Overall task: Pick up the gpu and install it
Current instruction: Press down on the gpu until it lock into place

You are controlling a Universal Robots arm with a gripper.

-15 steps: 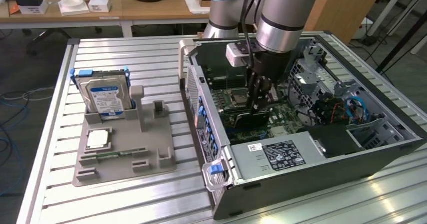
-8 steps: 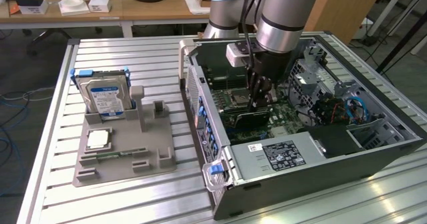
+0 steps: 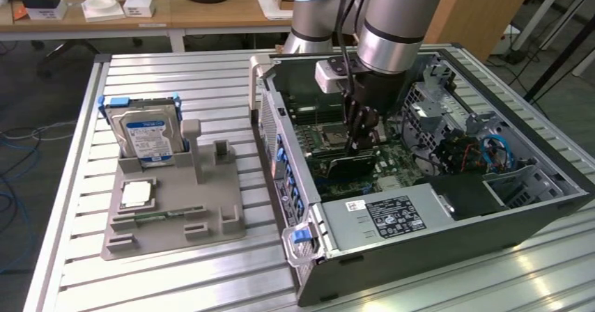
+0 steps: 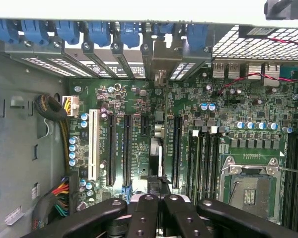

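On the counter (image 3: 83,186), at nine o'clock in the exterior view, a grey holder tray (image 3: 172,218) carries the hard drive (image 3: 144,132) upright. At centre stands the open computer case (image 3: 437,207). The end effector (image 3: 358,145) reaches down inside it, pinched narrow on the top edge of the gpu (image 3: 352,164), which stands edge-on over the motherboard (image 4: 139,129), its slots at twelve o'clock in the wrist view.

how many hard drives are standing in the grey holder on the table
1. The hard drive with the blue label stands upright at the far end of the grey holder, towards the exterior view's left, beside the open computer case. No other drive is visible there.
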